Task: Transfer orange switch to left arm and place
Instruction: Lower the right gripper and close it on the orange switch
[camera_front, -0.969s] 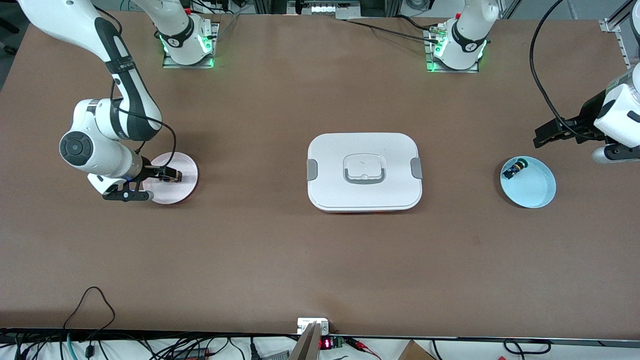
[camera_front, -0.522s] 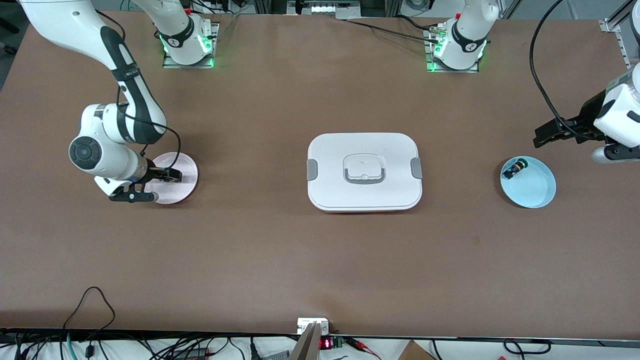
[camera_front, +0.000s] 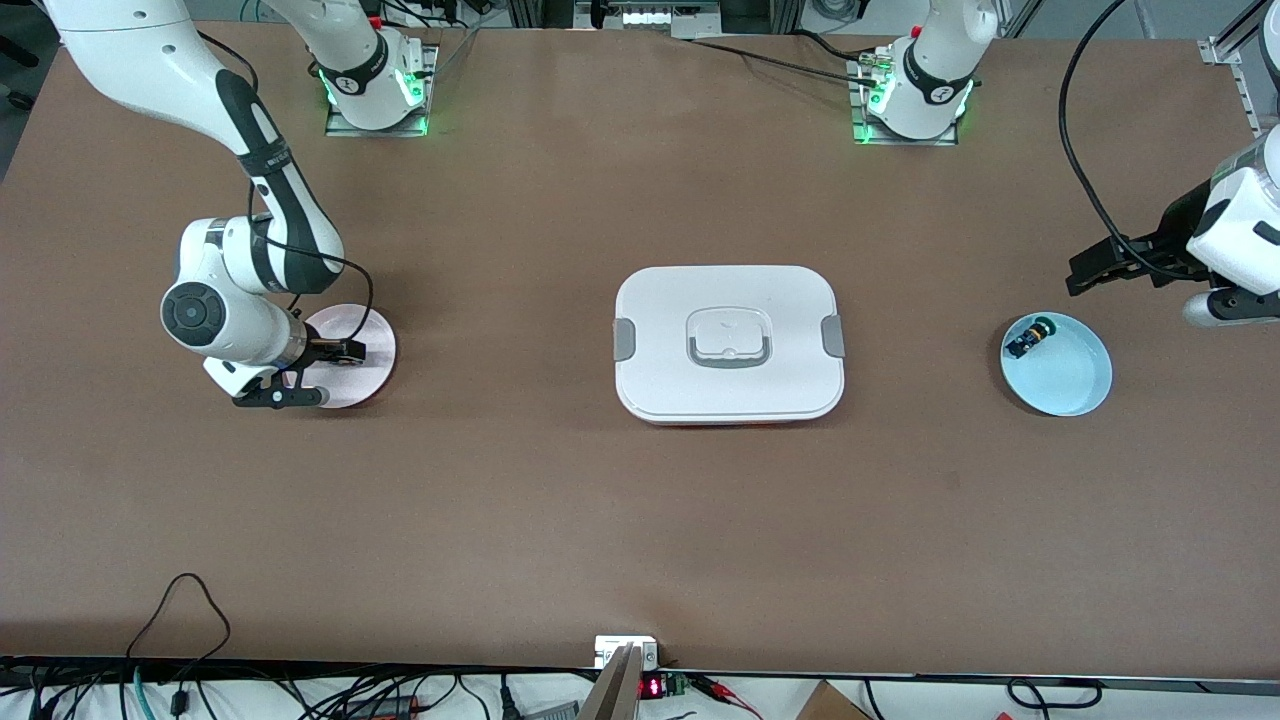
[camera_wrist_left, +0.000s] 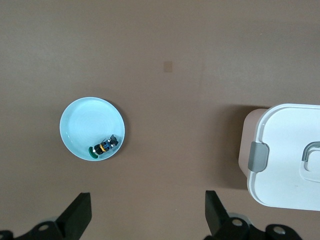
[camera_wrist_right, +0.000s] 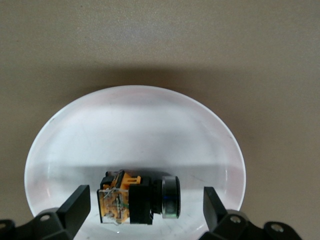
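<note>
The orange switch (camera_wrist_right: 120, 200), with an orange body and a black round cap, lies on its side in the pink plate (camera_wrist_right: 135, 125). My right gripper (camera_wrist_right: 146, 196) is open, low over the plate, with one finger on each side of the switch and not touching it. In the front view the right gripper (camera_front: 340, 352) sits over the pink plate (camera_front: 365, 330) and hides the switch. My left gripper (camera_front: 1085, 272) is open and empty, waiting above the table beside the blue plate (camera_front: 1070, 380). The white box (camera_front: 728, 300) lies at the table's middle.
The blue plate (camera_wrist_left: 85, 125) holds a small blue-bodied switch (camera_wrist_left: 105, 145), which also shows in the front view (camera_front: 1025, 340). The box corner with a grey clip shows in the left wrist view (camera_wrist_left: 285, 165). Bare brown table lies between the plates and the box.
The right arm's wrist and forearm have shifted toward the box while its gripper stays over the pink plate. The left arm has not moved.
</note>
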